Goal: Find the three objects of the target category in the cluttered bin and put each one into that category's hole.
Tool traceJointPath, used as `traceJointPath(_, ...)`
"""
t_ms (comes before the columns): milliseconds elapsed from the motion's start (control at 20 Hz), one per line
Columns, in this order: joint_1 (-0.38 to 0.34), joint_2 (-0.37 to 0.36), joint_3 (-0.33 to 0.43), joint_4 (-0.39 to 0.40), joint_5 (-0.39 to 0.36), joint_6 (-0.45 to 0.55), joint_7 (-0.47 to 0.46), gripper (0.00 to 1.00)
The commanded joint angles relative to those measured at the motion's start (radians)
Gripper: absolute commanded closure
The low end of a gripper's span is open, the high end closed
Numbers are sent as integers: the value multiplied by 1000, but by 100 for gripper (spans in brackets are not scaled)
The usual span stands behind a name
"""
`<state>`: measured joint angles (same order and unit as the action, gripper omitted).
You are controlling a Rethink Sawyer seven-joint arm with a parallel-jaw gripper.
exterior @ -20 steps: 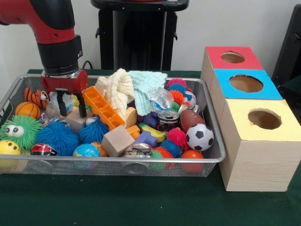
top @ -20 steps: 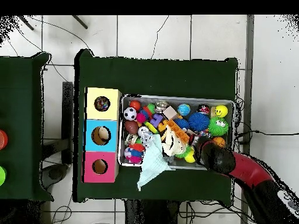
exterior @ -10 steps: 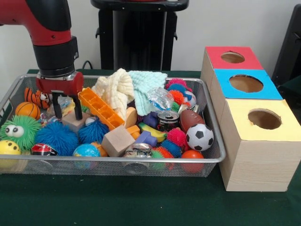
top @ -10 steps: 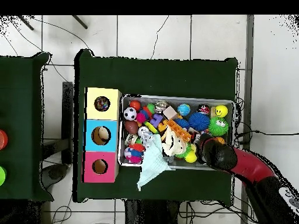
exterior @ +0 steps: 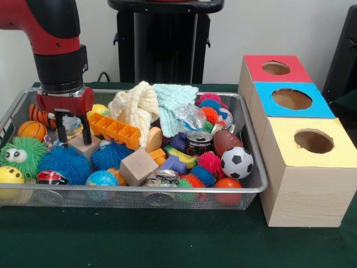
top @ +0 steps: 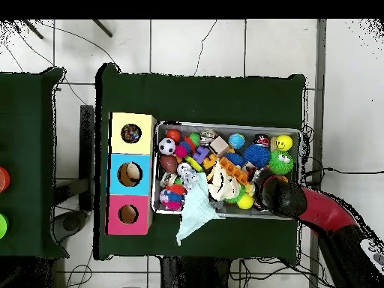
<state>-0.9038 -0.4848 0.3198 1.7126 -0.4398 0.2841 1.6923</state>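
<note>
Gripper [exterior: 72, 135]: fingers apart, tips at a wooden block at the bin's [exterior: 167, 192] left end; nothing gripped.
Targets: category unclear; holes sit in boxes [exterior: 304, 142] right of the bin.
Risk: slippery wrapper escapes; orange tray [exterior: 113, 130] just beside gets snagged.

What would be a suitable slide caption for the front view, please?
Sawyer's gripper reaches into a toy-filled wire bin beside three holed sorting boxes.

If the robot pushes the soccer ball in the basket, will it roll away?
Probably only a little. The soccer ball is round and smooth, so it should roll easily, but it sits in a corner of the wire basket, beside the brown football and a pink spiky ball. It looks small, likely light.
</note>
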Motion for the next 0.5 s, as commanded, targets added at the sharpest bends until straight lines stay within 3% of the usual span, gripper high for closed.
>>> traceJointPath(50, -5, 64, 16, -89, -85, 79, -90, 0)
traceJointPath(500, -26, 46, 22, -65, -88, 79, -96, 0)
